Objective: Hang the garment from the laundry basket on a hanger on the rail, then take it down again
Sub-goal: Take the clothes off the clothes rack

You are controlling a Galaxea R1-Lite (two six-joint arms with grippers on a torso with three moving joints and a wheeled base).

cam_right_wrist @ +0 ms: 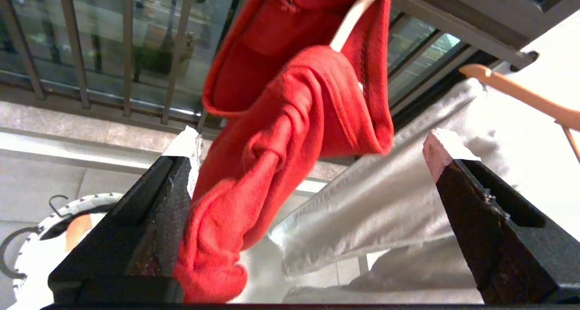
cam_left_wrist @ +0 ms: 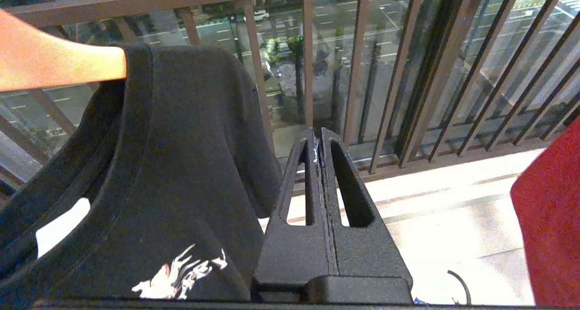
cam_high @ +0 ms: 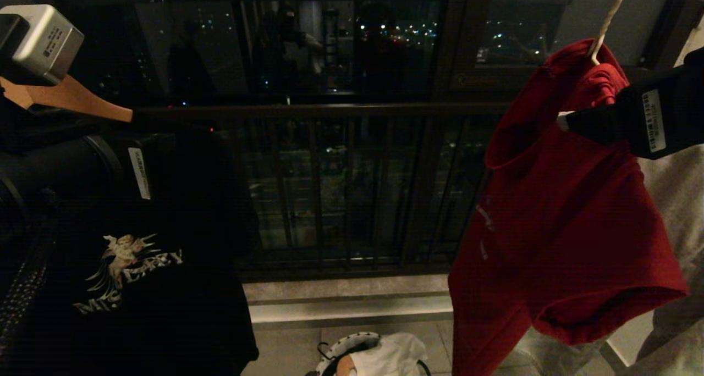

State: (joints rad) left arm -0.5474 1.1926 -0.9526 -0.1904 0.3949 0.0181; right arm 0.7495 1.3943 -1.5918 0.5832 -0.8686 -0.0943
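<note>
Garment: red T-shirt (cam_high: 561, 216) hangs on the thin white wire hanger (cam_high: 608, 18) at the right of the head view; the collar opening gapes toward the railing; one shoulder is bunched and twisted just below the hanger's neck; the hem hangs crooked; faint pale print shows through the fabric.

Hanger: only the twisted white neck shows, rising out of the collar; the rest is hidden inside the cloth; the right wrist view shows the same white wire (cam_right_wrist: 355, 15) entering the red fabric (cam_right_wrist: 290, 133).

Right gripper: (cam_right_wrist: 312, 142) level with the bunched shoulder, at the right edge of the head view (cam_high: 564, 122); fingers spread wide; red cloth hangs between them and lies against the inner face of one finger (cam_right_wrist: 172, 187), clear of the other; nothing is pinched.

Left gripper: (cam_left_wrist: 318, 142) at the left, just beside a black T-shirt (cam_left_wrist: 181, 165) with pale print; fingers pressed together with nothing between them.

Black T-shirt's support: a thick wooden hanger (cam_high: 77, 104) carries it at the left of the head view.

Laundry basket: (cam_high: 344, 346) on the tiled floor at the bottom of the head view, between the two shirts; black-and-white patterned rim; white cloth (cam_high: 393, 357) lies inside.

Beyond the garment: pale grey fabric (cam_right_wrist: 408, 187) hangs at the far right on another wooden hanger (cam_right_wrist: 521, 97).

Background: dark metal railing (cam_high: 330, 112) with vertical bars.
</note>
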